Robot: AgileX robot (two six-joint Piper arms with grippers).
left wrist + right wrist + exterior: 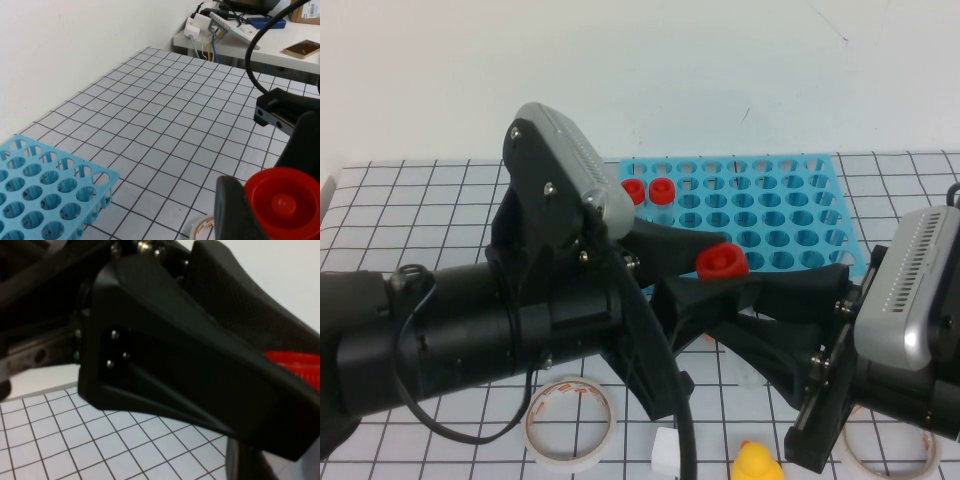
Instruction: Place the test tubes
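Mid-air meeting over the gridded table [420, 200]: I have both arms converged at the centre of my high view. The left gripper [705, 272] reaches in from 9 o'clock and the right gripper [748, 312] from 4 o'clock, with a red-capped test tube [722, 262] upright between them, clear of the table. The right gripper's jaws stand part-way closed and, by my reading, clamp the tube's clear body below the cap, which would leave the cap end free for the other arm to take. The left gripper sits level with that cap, which shows large and close in its wrist camera; whether its jaws have closed on it I cannot tell. The blue rack [840, 225] lies just past the pair at 12 to 1 o'clock, holes facing up, with two capped tubes [662, 189] already seated at its 10 o'clock corner. The pass looks meant to put the tube in the arm better placed for the next free hole. A tape roll [568, 425] at 7 o'clock and a yellow duck [757, 462] at 6 o'clock lie apart from the work.
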